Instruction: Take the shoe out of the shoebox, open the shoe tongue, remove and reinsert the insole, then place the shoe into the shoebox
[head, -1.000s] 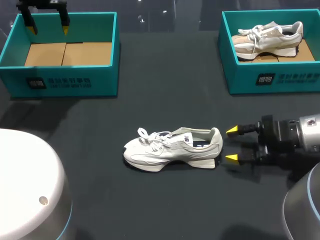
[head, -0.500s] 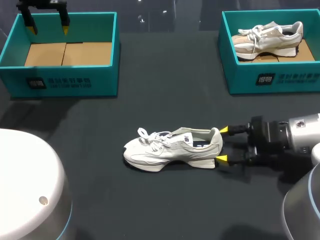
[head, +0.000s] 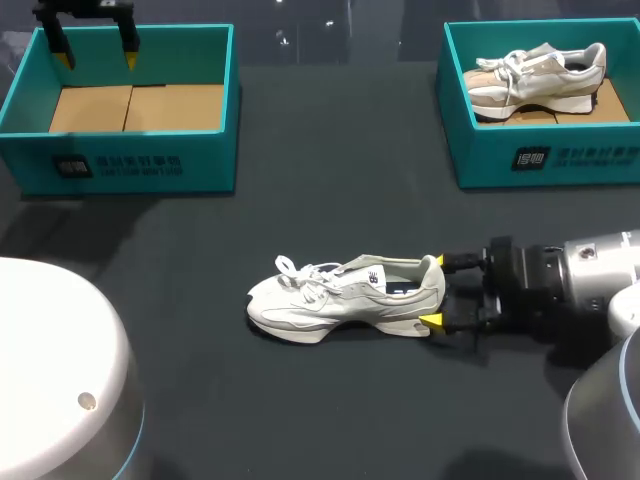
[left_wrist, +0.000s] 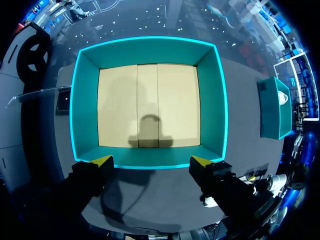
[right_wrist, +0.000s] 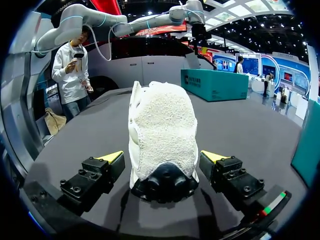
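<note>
Shoe: white trainer, upright on its sole on the dark surface, mid-way between the two boxes and well apart from both; heel toward the right arm
Right gripper: level with the heel, fingers spread, one on each side of it; the wrist view shows a gap at both sides, so nothing is held
Left gripper: hangs over the near part of the empty shoebox, fingers spread, holding nothing
Other shoebox: far right, carries a second shoe
Step in hand: shoe judged already out of its box; tongue and insole work not yet begun; the right arm appears set to clamp the heel
Next move calls for: closing squarely on the heel without pushing the shoe forward, then the left arm coming over to the tongue
Edges: box walls stand well clear of the shoe
Open room: bare surface all round the shoe, widest on the left arm's side
</note>
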